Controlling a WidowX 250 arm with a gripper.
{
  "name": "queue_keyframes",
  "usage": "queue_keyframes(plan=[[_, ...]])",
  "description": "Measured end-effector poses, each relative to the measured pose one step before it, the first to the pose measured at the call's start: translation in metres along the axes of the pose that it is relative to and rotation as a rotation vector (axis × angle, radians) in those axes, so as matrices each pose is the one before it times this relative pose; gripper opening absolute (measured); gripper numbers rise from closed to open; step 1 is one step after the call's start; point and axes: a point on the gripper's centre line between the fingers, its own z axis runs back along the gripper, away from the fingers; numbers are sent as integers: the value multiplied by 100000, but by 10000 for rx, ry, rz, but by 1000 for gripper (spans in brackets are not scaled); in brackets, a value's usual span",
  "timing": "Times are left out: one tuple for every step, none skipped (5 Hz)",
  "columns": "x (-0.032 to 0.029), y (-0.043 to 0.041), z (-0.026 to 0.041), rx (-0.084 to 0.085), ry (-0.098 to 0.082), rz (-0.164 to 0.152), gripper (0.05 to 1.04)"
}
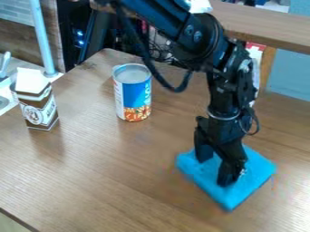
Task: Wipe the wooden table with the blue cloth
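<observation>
You have the end effector (214, 171) down on the blue cloth (257, 168) at the near right, its fingers apart and released. The cloth lies flat on the table (109, 181), unlifted; from this angle, you probably have both fingertips touching its top. Farther off and left of it, you see a can (133, 93) upright, well apart from the cloth, and a carton (39, 106) at the far left. Neither stands between your fingers and the cloth.
</observation>
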Motion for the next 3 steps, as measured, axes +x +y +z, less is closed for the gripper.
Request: queue_keyframes(plan=[[2094,1581,-102,101,-121,-52,1009],[1772,1619,-153,-38,-166,2,1009],[1801,1919,-382,-302,-354,60,1009]])
